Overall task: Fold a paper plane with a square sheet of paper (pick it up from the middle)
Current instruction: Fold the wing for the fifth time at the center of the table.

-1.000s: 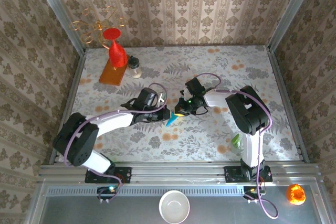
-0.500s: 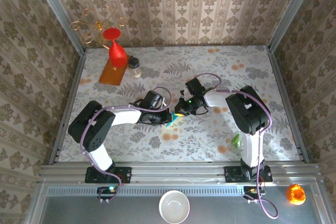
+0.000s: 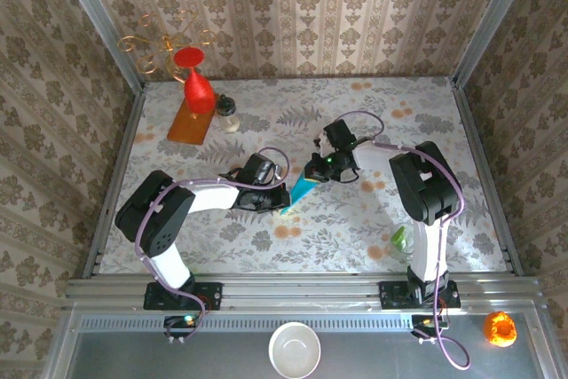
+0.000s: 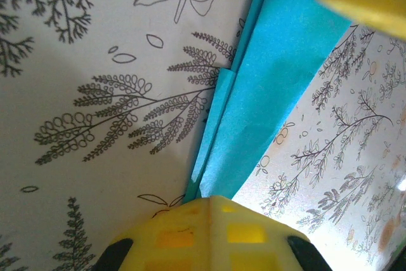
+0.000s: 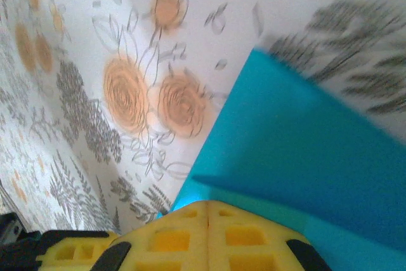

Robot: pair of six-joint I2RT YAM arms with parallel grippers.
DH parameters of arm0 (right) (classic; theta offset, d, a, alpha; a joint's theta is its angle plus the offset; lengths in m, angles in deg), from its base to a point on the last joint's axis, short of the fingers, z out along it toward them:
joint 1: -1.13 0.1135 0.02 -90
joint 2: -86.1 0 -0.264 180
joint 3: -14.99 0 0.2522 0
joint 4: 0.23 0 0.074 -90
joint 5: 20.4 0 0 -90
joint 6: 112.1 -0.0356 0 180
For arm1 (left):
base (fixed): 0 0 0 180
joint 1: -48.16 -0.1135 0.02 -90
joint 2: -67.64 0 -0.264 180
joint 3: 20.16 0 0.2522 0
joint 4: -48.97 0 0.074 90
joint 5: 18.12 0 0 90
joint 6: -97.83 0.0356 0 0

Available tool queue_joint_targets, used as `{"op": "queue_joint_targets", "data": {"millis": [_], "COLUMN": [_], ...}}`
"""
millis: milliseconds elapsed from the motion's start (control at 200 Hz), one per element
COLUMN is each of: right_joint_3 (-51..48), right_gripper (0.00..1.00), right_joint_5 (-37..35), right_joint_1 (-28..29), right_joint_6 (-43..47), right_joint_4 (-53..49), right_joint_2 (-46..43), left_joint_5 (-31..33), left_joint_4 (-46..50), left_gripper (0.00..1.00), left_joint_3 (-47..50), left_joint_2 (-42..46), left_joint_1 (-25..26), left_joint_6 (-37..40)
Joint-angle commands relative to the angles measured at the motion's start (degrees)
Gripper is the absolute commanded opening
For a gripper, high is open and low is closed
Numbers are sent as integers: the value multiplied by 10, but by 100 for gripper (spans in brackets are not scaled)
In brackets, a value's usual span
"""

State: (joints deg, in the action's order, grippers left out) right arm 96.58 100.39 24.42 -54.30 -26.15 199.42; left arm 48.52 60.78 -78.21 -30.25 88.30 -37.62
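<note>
Judging by how the paper (image 3: 302, 191) looks, you are midway through a fold: it is a narrow teal strip with layered edges, not yet a finished dart. It sits on the flowered bench (image 3: 399, 122) well apart from the red vase (image 3: 197, 82), to the vase's right and nearer the arm bases.

Your left hand (image 3: 282, 201) is pressed together on the end of the strip that lies more toward the vase's side, and your right hand (image 3: 315, 175) is pinching the opposite end. From the left wrist the strip runs straight out of the yellow pads (image 4: 209, 233) toward the other hand's pad, with a doubled edge along its left side.

To do this step well, treat one hand as the anchor and work with the other only. Hold the strip flat against the bench, then draw along the crease rather than across it. Thin paper buckles easily, so pull gently and evenly. Watch that doubled edge: if the layers start to slide apart, stop and square them up before you press the fold.

Release one hand at a time — never both.
</note>
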Motion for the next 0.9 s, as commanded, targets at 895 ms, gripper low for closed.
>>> {"op": "queue_joint_targets", "data": {"millis": [895], "right_joint_3": [29], "right_gripper": [7], "right_joint_5": [-3], "right_joint_1": [-23], "right_joint_6": [25], "right_joint_4": [-40], "right_joint_2": [21], "left_joint_5": [24], "left_joint_4": [48], "left_gripper": [0], "left_joint_3": [-131], "left_joint_2": [-81], "left_joint_1": [3], "left_joint_6": [6]}}
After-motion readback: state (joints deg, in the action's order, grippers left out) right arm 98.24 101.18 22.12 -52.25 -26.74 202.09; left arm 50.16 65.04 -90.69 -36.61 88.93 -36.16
